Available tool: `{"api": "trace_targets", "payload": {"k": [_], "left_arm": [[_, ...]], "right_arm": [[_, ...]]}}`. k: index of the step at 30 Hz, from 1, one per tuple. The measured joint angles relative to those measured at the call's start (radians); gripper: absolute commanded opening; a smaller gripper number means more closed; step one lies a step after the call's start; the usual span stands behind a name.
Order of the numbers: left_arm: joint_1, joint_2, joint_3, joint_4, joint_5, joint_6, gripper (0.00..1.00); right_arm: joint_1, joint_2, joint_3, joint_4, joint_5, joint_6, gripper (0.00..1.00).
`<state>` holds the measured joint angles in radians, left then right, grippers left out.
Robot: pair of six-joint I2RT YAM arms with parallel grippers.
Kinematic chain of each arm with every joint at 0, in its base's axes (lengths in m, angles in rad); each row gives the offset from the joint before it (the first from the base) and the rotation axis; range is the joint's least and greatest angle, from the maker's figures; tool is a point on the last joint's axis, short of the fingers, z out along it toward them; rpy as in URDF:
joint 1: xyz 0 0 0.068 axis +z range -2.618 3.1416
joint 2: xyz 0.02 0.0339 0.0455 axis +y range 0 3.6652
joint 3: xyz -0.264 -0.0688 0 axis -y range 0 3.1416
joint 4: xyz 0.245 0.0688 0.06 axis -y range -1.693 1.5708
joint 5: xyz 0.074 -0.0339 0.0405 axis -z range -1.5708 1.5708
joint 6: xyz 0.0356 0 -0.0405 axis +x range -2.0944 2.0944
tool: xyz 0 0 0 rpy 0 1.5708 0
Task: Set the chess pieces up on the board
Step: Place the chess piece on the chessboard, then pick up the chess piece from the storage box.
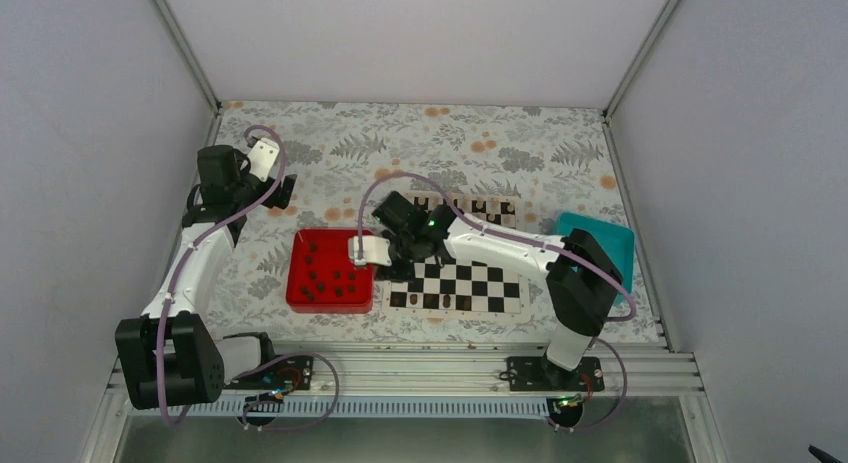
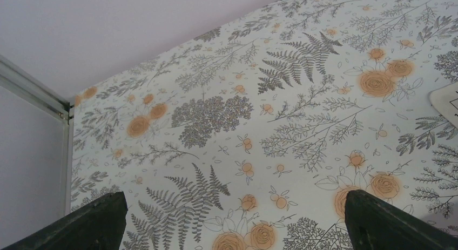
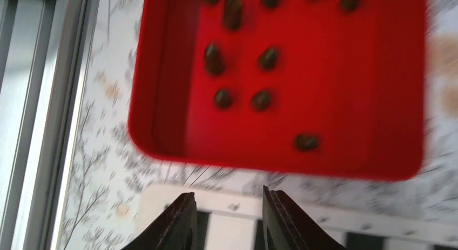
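Near the worktop's [image 1: 330, 143] front edge, the empty, slightly open right hand [image 3: 232, 220] next needs a chess piece [image 3: 214, 58] from the red tray [image 3: 162, 109].

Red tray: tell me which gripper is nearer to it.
Right. The right gripper hangs over the board's left edge, just beside the red tray's right wall. The left gripper is well off to the tray's left and farther back, over tablecloth.

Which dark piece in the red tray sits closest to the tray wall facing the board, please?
The lone piece, apart from the others, just inside that wall of the red tray, seen by the right wrist.
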<state>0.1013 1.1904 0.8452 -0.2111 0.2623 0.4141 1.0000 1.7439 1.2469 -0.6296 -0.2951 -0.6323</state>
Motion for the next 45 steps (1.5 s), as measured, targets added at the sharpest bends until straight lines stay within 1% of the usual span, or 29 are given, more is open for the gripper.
{"api": "trace_targets", "payload": {"k": [4,7,10,15,18,21,27,31,36,39,45], "left_arm": [[0.0,0.0,0.0,0.0,0.0,0.0,1.0],[0.0,0.0,0.0,0.0,0.001,0.0,1.0],[0.0,-0.001,0.0,0.0,0.003,0.0,1.0],[0.0,-0.002,0.0,0.0,0.012,0.0,1.0],[0.0,-0.003,0.0,0.0,0.013,0.0,1.0],[0.0,-0.003,0.0,0.0,0.015,0.0,1.0],[0.0,-0.004,0.0,0.0,0.024,0.0,1.0],[0.0,-0.012,0.0,0.0,0.026,0.0,1.0],[0.0,-0.017,0.0,0.0,0.027,0.0,1.0],[0.0,-0.022,0.0,0.0,0.027,0.0,1.0],[0.0,-0.026,0.0,0.0,0.029,0.0,1.0]], "right_arm": [[0.0,0.017,0.155,-0.014,0.02,0.001,0.35],[0.0,0.089,0.289,-0.009,0.04,0.017,0.36],[0.0,0.214,0.438,0.0,0.063,0.037,0.35],[0.003,0.431,0.631,-0.014,0.084,0.058,0.35],[0.01,0.51,0.678,-0.034,0.095,0.06,0.35],[0.019,0.553,0.7,-0.061,0.113,0.06,0.34],[0.021,0.547,0.71,-0.137,0.158,0.044,0.37],[0.021,0.527,0.716,-0.226,0.218,0.005,0.38],[0.027,0.53,0.817,-0.389,0.293,-0.034,0.38],[0.036,0.539,0.882,-0.438,0.318,-0.05,0.38],[0.072,0.635,1.004,-0.542,0.36,-0.075,0.39]]}}
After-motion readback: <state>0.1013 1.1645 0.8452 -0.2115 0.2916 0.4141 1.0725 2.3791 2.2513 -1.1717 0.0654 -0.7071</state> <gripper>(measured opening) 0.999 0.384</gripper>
